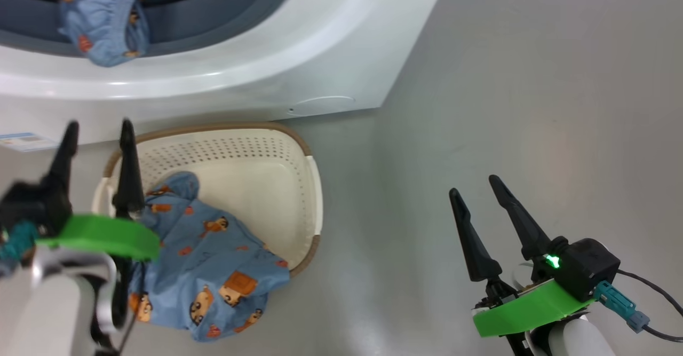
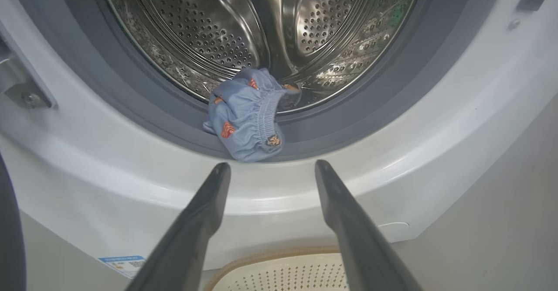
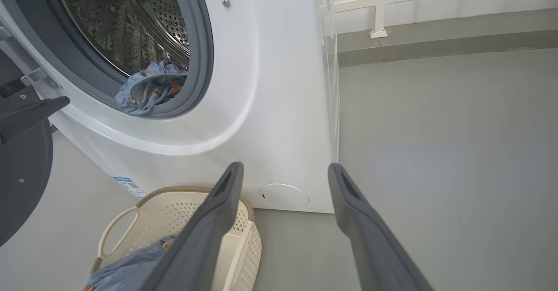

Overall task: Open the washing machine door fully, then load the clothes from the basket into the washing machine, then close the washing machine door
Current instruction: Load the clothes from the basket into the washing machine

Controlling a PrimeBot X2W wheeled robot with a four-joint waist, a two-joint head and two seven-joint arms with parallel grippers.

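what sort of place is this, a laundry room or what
Probably a laundry corner: a white front-loading washing machine, a cream basket holding blue printed clothes before it, and a plain grey floor.

Grey floor [image 1: 507,105], smooth with a dull sheen. The white washing machine [image 1: 331,41] stands on it, and the cream basket [image 1: 251,153] sits just in front of its base, blue printed clothes [image 1: 213,270] spilling over the basket's near rim towards the floor.

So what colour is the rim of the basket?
The rim of the basket is brown, and its sides are cream; the head view shows it best.
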